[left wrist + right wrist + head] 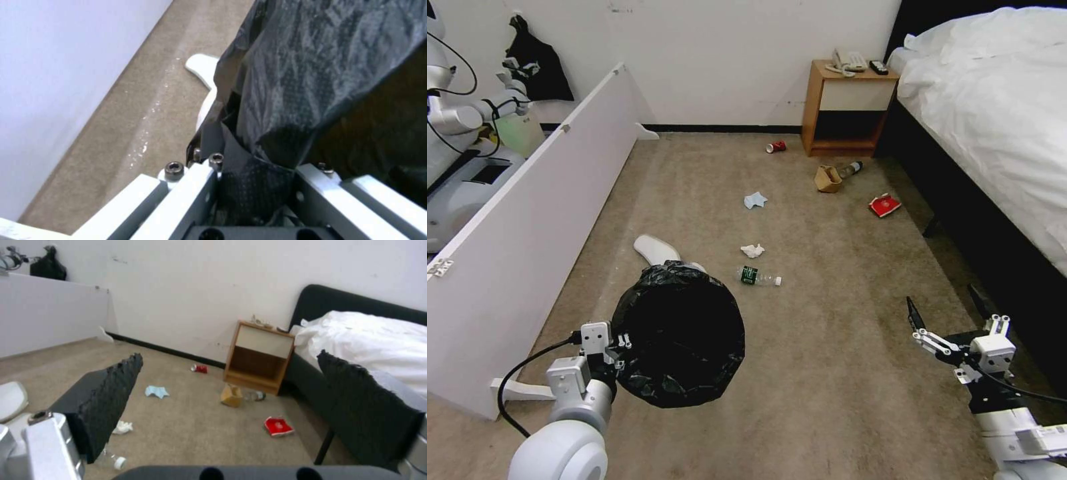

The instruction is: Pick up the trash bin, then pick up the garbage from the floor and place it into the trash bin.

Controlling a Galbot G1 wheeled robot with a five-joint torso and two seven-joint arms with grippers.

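Head view: the left hand (617, 350) is clamped on the near rim of the trash bin (679, 333), which it holds off the carpet at the lower left, its black liner mouth facing up. A white slipper (656, 249) lies on the floor just beyond the bin. Farther out lie a clear bottle (758, 276), a white tissue (752, 251), a light-blue mask (754, 199), a brown paper bag (828, 179) with a second bottle (850, 169) beside it, a red packet (884, 205) and a red can (776, 147) near the nightstand (847, 108). The right hand (946, 312) hovers at the lower right beside the bed (994, 100), fingers spread wide and holding nothing. Left wrist view: the hand's jaws stand either side of the bin's bag-covered rim (262, 176), with the slipper (202, 66) on the carpet past it. Right wrist view: the two black finger pads (106, 396) stand well apart, and between them lie the mask (156, 391), paper bag (232, 395), red packet (277, 426) and can (199, 368); the tissue (122, 427) lies just beside the left pad.
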